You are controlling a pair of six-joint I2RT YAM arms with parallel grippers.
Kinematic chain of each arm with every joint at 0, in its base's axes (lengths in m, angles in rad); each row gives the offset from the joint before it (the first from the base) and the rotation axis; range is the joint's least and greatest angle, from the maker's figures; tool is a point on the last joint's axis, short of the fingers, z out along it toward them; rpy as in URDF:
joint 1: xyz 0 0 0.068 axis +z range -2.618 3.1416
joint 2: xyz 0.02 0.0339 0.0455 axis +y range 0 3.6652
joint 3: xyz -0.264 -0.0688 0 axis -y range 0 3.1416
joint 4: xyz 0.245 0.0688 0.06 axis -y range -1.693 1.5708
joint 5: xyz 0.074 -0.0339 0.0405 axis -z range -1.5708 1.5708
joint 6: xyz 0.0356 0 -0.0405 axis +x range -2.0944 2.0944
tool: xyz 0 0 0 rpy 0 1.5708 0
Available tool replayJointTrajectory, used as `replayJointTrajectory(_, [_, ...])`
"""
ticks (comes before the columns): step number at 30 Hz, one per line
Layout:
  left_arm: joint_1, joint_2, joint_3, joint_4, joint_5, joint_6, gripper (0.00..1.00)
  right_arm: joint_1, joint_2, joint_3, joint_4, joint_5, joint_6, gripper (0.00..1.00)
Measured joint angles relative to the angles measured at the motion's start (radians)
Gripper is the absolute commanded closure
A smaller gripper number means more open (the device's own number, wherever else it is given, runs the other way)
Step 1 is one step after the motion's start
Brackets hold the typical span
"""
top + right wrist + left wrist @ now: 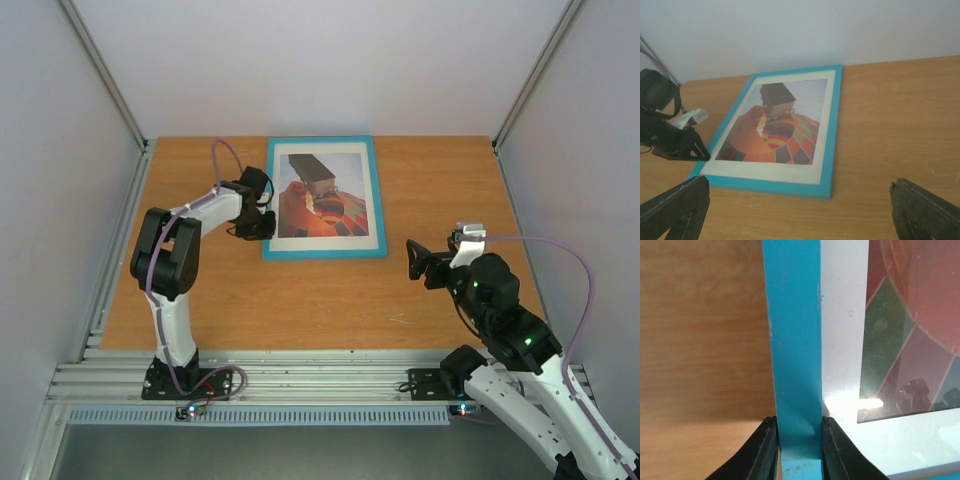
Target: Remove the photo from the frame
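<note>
Photo (322, 195) lies just right of my left gripper (799, 422), which pinches the frame (325, 250) by its left rail, long axis running ahead. My right gripper (420, 263) hangs wide open, well apart.

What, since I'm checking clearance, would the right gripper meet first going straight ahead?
Probably the back wall; the open right gripper aims there, depth unclear.

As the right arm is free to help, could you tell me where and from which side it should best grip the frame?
Probably the right long edge of the frame, approached from the right. It lies flat and face up on the table, so only its thin blue border offers a hold; that edge faces the open right gripper, and the left gripper straddles the opposite edge.
</note>
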Motion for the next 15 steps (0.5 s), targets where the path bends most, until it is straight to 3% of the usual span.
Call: replayJointTrajectory(15, [-0.088, -0.278, -0.385, 0.118, 0.002, -0.047, 0.93, 0.0, 0.242, 0.074, -0.044, -0.111, -0.044, 0.02])
